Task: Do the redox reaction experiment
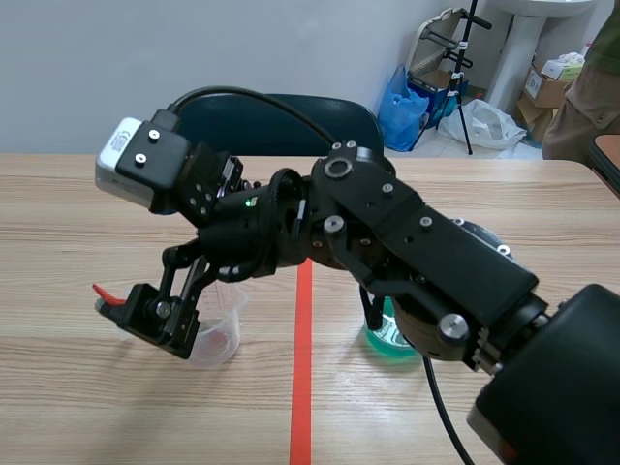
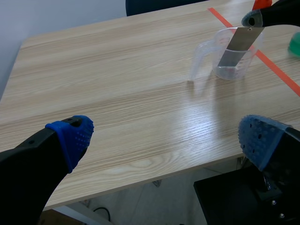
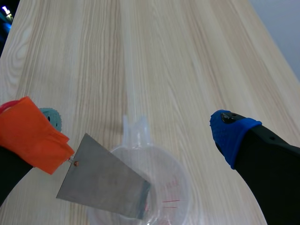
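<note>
A clear plastic measuring cup [image 1: 221, 334] [image 2: 206, 51] [image 3: 166, 185] with a handle and spout stands left of the red tape line. My right gripper [image 1: 160, 315] [image 3: 136, 126] hovers over it, reaching across from the right with its fingers wide apart. A thin metal sheet [image 3: 101, 180] [image 2: 236, 47] hangs from an orange piece [image 3: 30, 133] [image 1: 105, 291] at one finger, and its lower end dips into the cup. My left gripper [image 2: 164, 136] is open over the table's edge, well short of the cup, with nothing between its blue pads.
A container of green liquid [image 1: 387, 337] [image 2: 295, 44] stands just right of the tape line, under the right arm. A dark blue chair [image 1: 281, 121] is behind the table's far edge. A person [image 1: 591, 77] stands at the back right among bags and boxes.
</note>
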Controlling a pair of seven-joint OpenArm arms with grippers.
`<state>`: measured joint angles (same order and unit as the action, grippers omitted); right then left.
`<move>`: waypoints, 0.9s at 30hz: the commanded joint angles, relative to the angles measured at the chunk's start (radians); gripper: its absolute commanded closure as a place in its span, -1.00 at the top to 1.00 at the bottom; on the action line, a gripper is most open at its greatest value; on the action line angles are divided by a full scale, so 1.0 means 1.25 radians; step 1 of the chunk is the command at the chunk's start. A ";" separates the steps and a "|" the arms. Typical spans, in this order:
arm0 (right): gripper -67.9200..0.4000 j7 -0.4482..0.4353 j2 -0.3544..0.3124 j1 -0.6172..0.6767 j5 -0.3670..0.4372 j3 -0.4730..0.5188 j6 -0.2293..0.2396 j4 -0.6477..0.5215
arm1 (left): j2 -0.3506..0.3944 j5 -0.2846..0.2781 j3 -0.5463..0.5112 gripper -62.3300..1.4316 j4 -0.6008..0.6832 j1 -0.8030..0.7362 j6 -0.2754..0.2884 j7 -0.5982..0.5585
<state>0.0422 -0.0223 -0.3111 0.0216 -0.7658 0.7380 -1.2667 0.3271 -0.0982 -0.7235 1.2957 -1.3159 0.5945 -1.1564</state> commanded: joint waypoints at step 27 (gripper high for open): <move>1.00 -0.075 -0.180 0.134 0.104 0.004 -0.096 -0.322 | -0.282 0.103 -0.005 1.00 0.293 0.149 -0.004 0.147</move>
<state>-0.0441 -0.2413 -0.1539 0.1402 -0.7757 0.6224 -1.6642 -0.0124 0.0456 -0.7235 1.6440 -1.1324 0.5915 -0.9653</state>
